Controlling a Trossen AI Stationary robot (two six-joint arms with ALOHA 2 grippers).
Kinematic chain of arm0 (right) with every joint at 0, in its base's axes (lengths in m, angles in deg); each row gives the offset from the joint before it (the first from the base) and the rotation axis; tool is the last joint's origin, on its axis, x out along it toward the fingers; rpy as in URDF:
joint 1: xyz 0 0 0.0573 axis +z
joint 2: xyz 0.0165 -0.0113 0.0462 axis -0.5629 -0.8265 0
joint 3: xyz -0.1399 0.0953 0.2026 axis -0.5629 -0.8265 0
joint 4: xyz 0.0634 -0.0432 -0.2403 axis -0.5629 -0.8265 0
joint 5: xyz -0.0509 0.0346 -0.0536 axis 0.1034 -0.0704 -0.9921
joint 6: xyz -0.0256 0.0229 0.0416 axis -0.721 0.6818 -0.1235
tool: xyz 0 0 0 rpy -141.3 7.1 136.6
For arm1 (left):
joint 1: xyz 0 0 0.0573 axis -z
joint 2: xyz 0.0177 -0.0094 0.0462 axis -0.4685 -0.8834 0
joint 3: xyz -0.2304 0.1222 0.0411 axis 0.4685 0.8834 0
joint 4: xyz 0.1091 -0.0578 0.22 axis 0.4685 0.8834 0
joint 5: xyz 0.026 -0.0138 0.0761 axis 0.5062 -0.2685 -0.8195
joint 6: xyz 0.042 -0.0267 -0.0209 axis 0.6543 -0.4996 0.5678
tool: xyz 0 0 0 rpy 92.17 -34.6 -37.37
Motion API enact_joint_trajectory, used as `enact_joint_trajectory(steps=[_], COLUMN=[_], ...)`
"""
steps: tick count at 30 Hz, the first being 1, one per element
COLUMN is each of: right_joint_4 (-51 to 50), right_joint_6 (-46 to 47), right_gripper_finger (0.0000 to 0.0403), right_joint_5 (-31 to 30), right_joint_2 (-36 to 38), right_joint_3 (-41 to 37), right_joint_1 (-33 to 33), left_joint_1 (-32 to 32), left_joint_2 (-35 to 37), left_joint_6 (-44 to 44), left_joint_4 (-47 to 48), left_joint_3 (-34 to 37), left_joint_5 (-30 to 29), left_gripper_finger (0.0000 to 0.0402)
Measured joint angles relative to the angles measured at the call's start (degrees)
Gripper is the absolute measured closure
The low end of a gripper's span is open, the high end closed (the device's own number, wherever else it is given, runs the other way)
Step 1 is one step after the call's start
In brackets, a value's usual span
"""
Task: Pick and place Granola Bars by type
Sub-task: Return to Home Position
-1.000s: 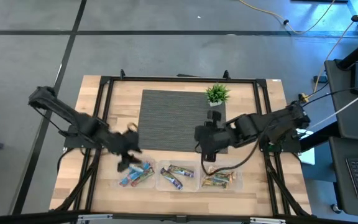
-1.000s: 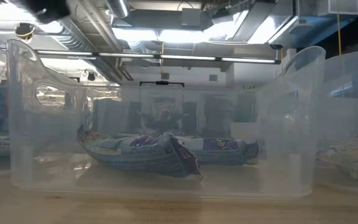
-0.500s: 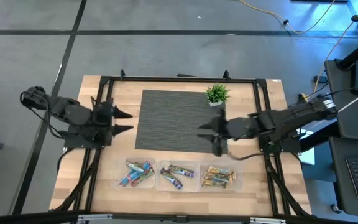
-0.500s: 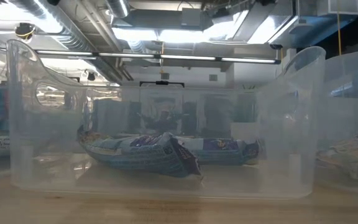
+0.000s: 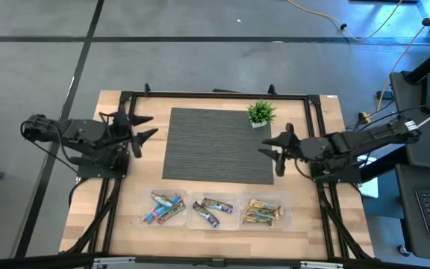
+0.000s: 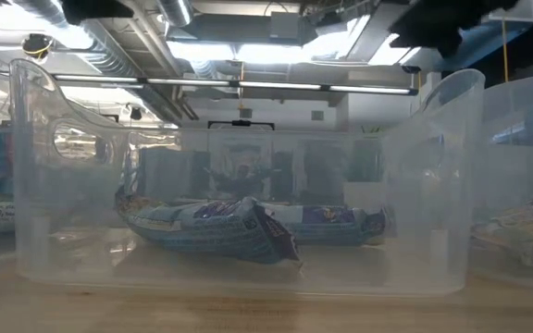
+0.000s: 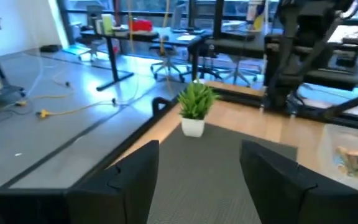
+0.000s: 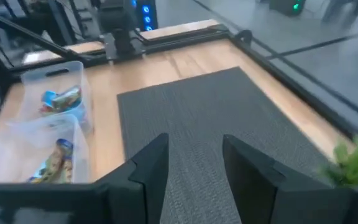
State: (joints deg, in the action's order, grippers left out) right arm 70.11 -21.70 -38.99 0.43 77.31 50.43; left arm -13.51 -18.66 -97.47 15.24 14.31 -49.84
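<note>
The granola bars lie sorted in three clear bins along the table's near edge. The blue bars (image 5: 166,208) are in the left bin, the dark purple bars (image 5: 213,211) (image 6: 248,227) in the middle one, the tan bars (image 5: 263,214) in the right one. My left gripper (image 5: 145,127) (image 7: 197,180) is open above the table's left side, at the left edge of the grey mat (image 5: 216,144). My right gripper (image 5: 273,151) (image 8: 194,165) is open above the mat's right edge. Neither one holds anything.
A small green potted plant (image 5: 260,113) (image 7: 194,109) stands on the mat's far right corner, close to my right arm. A black frame (image 5: 215,95) runs around the table. The bins' clear walls (image 6: 433,185) stand upright along the near edge. The mat's middle is bare.
Both arms have drawn back from the bins. My left gripper went from over the blue bin toward the table's far and left side. My right gripper went from over the tan bin toward the far and right side. The bars stayed in their bins.
</note>
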Motion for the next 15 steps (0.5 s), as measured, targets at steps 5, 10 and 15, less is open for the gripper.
enact_joint_trajectory(steps=[5,10,15], right_joint_4=[6.73,14.26,15.84], right_joint_6=[0.5,-2.07,-2.32], right_gripper_finger=[0.0249,0.0249,0.0249], right_joint_5=[2.48,6.44,9.85], right_joint_2=[7.65,15.39,21.43], right_joint_3=[-8.97,-16.25,-19.76], right_joint_1=[-1.91,-4.45,-7.26], left_joint_1=[-5.17,-12.56,-20.74], left_joint_2=[0.99,3.71,9.87], left_joint_6=[1.84,2.46,2.84], left_joint_4=[-5.93,-11.23,-14.21], left_joint_3=[5.79,12.72,17.81], left_joint_5=[7.32,16.71,27.21], left_gripper_finger=[0.0187,0.0186,0.0186])
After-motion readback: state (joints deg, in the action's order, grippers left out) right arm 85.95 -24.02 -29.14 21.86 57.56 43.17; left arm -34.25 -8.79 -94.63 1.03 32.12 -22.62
